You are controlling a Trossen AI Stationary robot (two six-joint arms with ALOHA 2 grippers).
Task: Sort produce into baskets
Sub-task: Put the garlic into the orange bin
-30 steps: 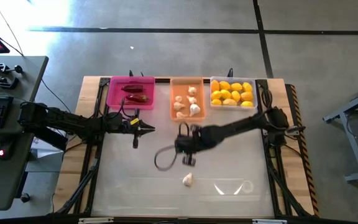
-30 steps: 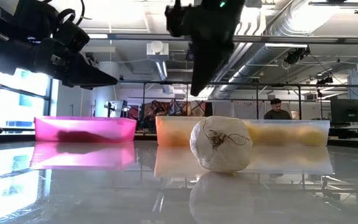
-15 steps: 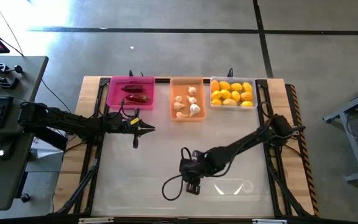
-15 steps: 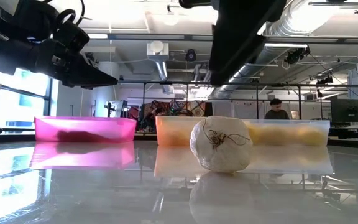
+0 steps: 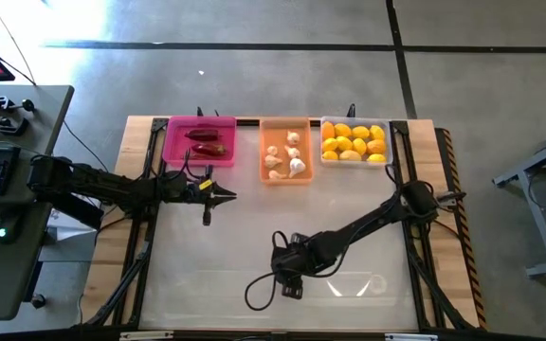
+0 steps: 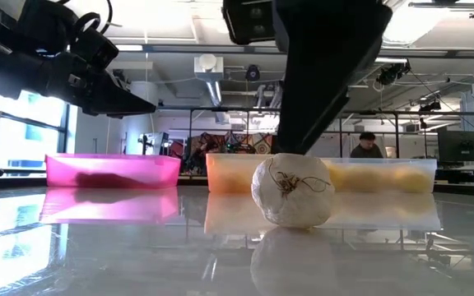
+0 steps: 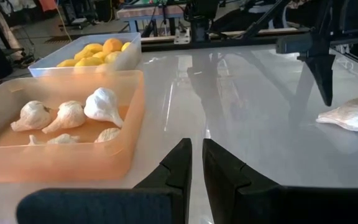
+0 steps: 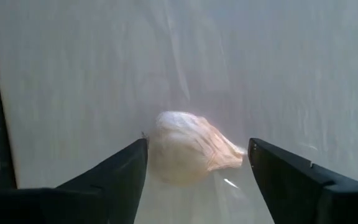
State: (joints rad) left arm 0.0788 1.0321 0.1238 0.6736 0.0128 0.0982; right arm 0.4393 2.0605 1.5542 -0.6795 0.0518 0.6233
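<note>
garlic bulb (image 8: 188, 148) lies on table — between right gripper's (image 8: 197, 165) spread fingers (image 8: 114, 171).

The right arm reaches low and forward, its pincer (image 8: 194, 168) pointing down with both fingers (image 8: 114, 177) spread wide. The left arm hangs level and waits, its pincer (image 7: 194, 165) closed.

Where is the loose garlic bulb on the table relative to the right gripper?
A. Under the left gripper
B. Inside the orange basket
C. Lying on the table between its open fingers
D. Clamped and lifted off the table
C: the right wrist view shows the garlic bulb lying on the table between the spread fingers of the right gripper, not yet gripped.
</note>
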